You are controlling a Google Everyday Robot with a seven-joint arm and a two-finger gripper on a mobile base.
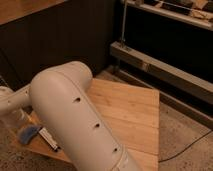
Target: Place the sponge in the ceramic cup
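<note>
In the lower centre of the frame a thick, rounded white robot arm (pixel 75 115) with three small dark holes fills the foreground and covers a big part of the light wooden table top (pixel 130 115). From its upper end a thinner white segment goes to the left edge of the frame, and there, just under it, we see a pale shape that we take for the gripper (pixel 14 116). It hangs over the left corner of the table top; whether it is open or closed, or has hold of something, we cannot tell. The small blue sponge (pixel 29 132) lies on the wood in the lower left, just beside the gripper and below it in the frame. A small oblong white and dark object (pixel 49 139) lies right next to the sponge. On the right a thin black cable (pixel 187 150) runs over the speckled floor (pixel 185 135), and a grey metal shelf frame (pixel 160 65) stands in the upper right.
</note>
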